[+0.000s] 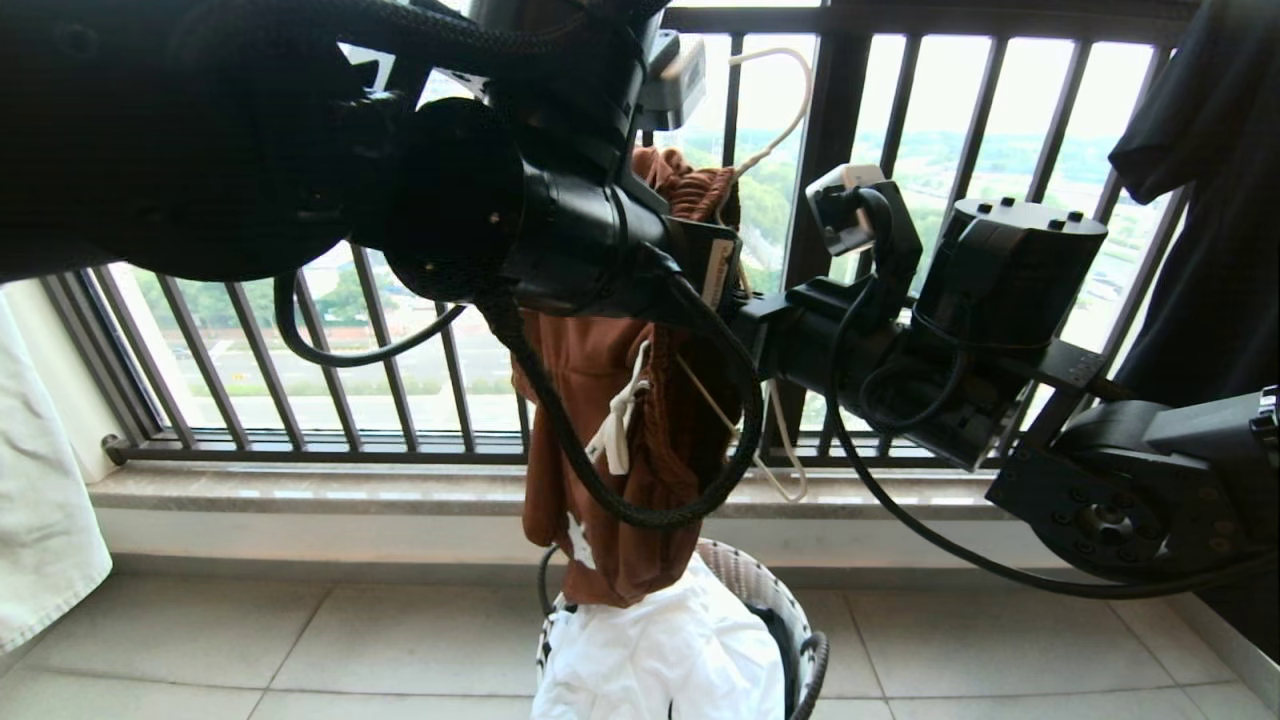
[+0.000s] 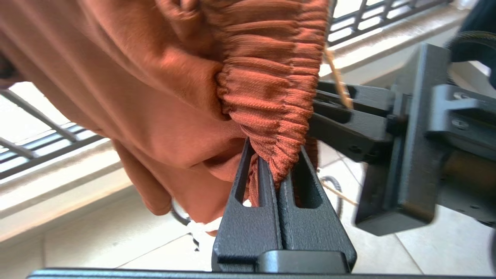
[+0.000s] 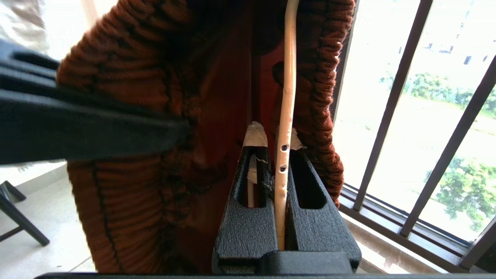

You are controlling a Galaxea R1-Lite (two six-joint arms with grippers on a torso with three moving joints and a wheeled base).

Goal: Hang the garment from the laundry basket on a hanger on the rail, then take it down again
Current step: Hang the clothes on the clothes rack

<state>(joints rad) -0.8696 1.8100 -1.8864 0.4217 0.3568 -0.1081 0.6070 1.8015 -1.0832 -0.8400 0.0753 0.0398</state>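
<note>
The step in hand appears to be dressing the hanger: the rust-brown shorts (image 1: 620, 450) are held up in front of the black balcony railing (image 1: 400, 400), hanging directly above the laundry basket (image 1: 790, 620), which sits at 6 o'clock in the head view. The left gripper (image 2: 277, 176) is pinched tight on the gathered elastic waistband (image 2: 271, 89). The right gripper (image 3: 285, 155) is closed on the thin cream-white wire hanger (image 3: 286, 97), whose arm runs inside the waistband (its hook (image 1: 785, 100) pokes up at 12 o'clock above the shorts). The two grippers sit just beside each other. The rail itself is not in view. Next, judging from this, the waistband must be settled over the hanger before the hook is lifted to the rail; the soft fabric could slip off.
</note>
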